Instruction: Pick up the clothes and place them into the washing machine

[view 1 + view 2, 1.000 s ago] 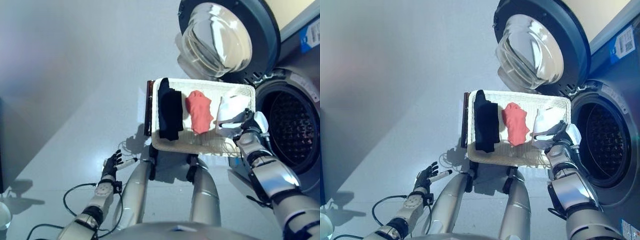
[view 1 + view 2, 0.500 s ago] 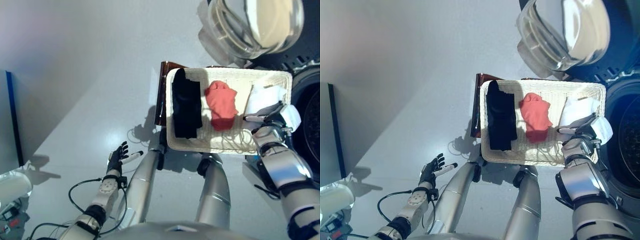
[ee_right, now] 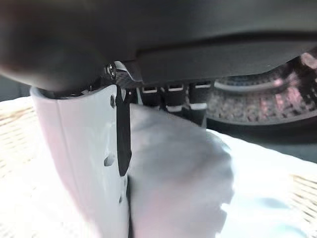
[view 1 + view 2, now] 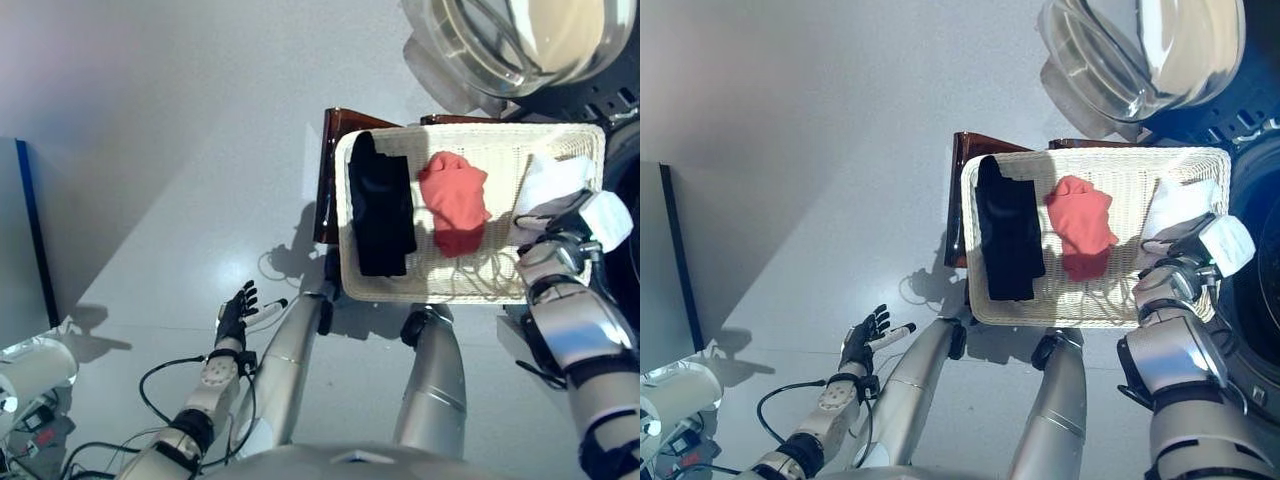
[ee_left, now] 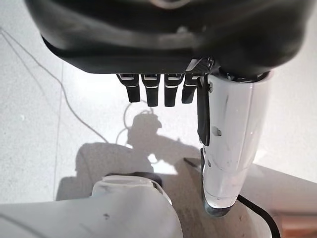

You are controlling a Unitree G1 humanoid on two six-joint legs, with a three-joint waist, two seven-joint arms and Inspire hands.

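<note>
A shallow wicker basket [image 4: 343,220] rests on a dark brown box [image 4: 330,170]. In it lie a black cloth [image 4: 380,215], a red cloth [image 4: 455,200] and, at its right end, a white cloth [image 4: 548,180]. My right hand [image 4: 572,222] is at that end, its white-covered thumb [image 3: 84,163] and fingers closing on the white cloth [image 3: 183,173]. My left hand [image 4: 235,315] hangs low over the floor at the lower left, fingers straight [image 5: 158,91], holding nothing.
The washing machine's open glass door [image 4: 500,40] hangs above the basket's far right corner. The dark drum opening [image 4: 1255,300] is just right of the basket. A blue-edged panel [image 4: 30,230] and a white object [image 4: 35,370] stand at the far left.
The whole picture has shifted, so the camera moved. My right hand is now closing on the white cloth at the basket's right end. The left hand holds its place.
</note>
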